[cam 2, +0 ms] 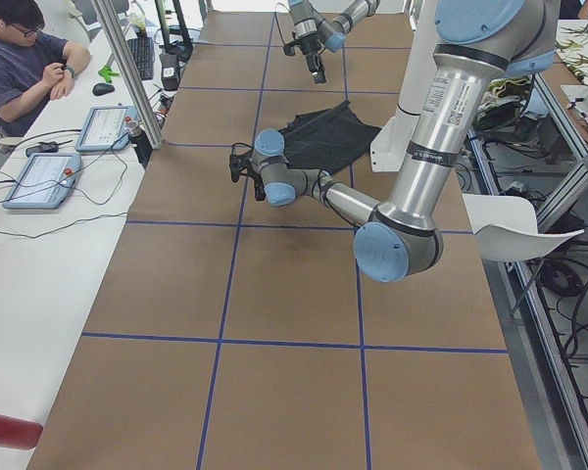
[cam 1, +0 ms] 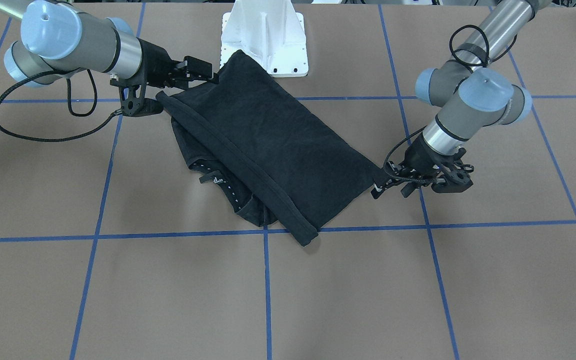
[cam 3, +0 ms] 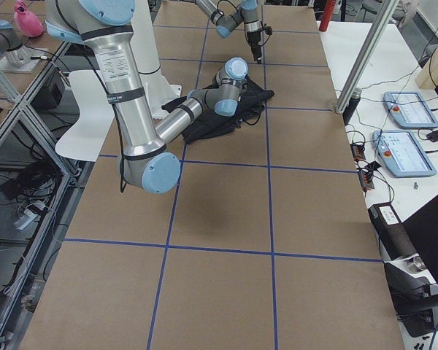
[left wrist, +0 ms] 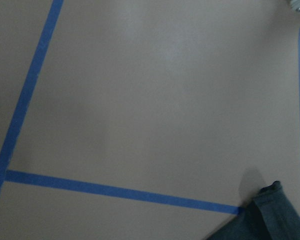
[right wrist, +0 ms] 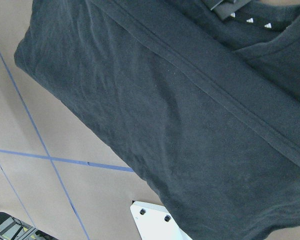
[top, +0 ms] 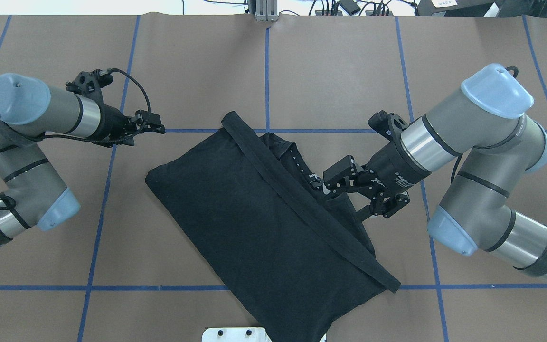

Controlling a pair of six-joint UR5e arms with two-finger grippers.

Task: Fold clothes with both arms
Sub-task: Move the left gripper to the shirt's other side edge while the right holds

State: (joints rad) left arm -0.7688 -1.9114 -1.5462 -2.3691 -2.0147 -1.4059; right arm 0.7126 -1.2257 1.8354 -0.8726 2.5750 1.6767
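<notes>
L arm [top: 41, 109] is held low, forearm approx. level, wrist turned inward. L gripper [top: 155, 123] is pointed toward centre; jaws are apart. R arm [top: 449, 123] is bent sharply at elbow, wrist angled down & inward. R gripper [top: 334, 178] is seen w/ jaws apart, nothing clamped.

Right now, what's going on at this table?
A shirt is being folded by two grippers. It lies on the table, already doubled over, its collar peeking out along one side. The right gripper sits at that collar-side edge; the left gripper seems just clear of the opposite corner. Both grippers are open.
</notes>
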